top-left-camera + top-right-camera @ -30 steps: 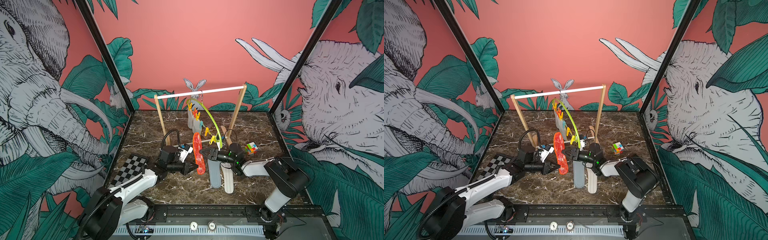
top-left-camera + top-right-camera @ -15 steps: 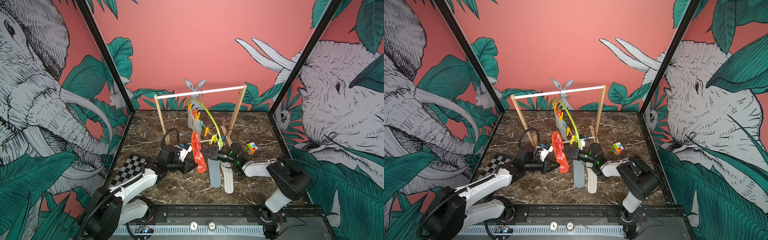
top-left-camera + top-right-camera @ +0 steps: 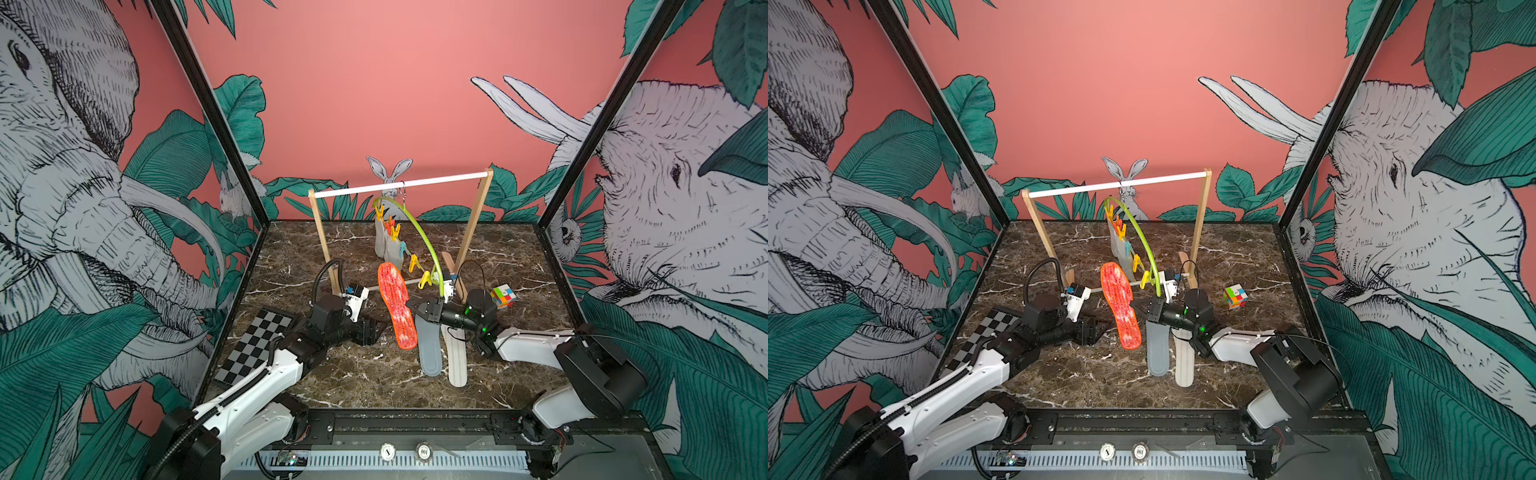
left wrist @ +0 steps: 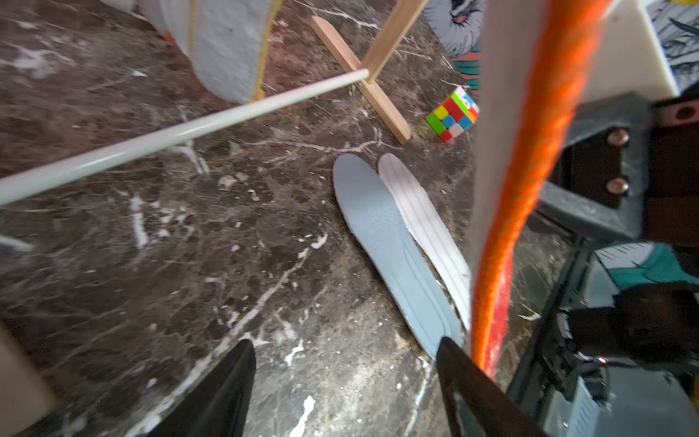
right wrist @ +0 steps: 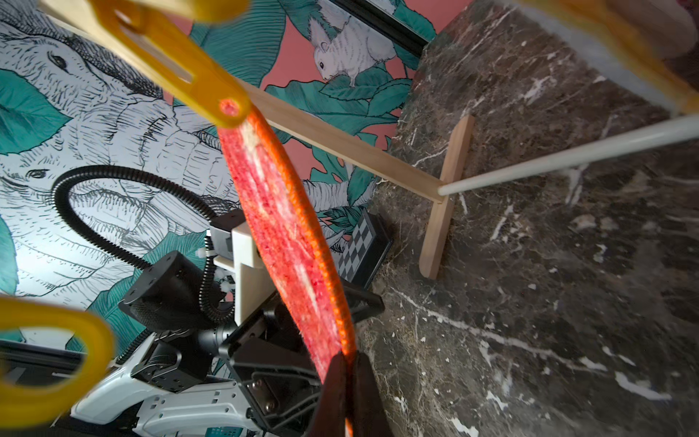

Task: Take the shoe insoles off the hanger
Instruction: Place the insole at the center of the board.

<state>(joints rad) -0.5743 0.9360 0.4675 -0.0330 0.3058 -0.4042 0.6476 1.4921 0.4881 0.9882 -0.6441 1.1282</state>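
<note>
A red-orange mottled shoe insole (image 3: 397,307) stands steeply tilted between the arms, its lower end near the table. My right gripper (image 5: 346,361) is shut on its orange edge, seen in both top views (image 3: 1140,305). The insole's upper tip is clear of the pegs. My left gripper (image 4: 346,355) is open and empty, with the insole just beside one finger (image 4: 454,363). The lime-green hanger (image 3: 419,237) hangs from the white bar with pale insoles (image 3: 386,245) pegged at its far end. A grey-blue insole (image 3: 428,349) and a white striped insole (image 3: 455,357) lie flat on the table.
The wooden rack (image 3: 473,232) with its white bar (image 3: 399,185) stands mid-table, and its low cross rod (image 4: 181,132) runs close ahead of my left gripper. A coloured cube (image 3: 503,296) sits at the right. A chequered board (image 3: 259,340) lies at the left edge.
My left gripper has opened and let go of the red-orange insole. My right gripper has closed on its edge. The insole has stayed nearly in place.
</note>
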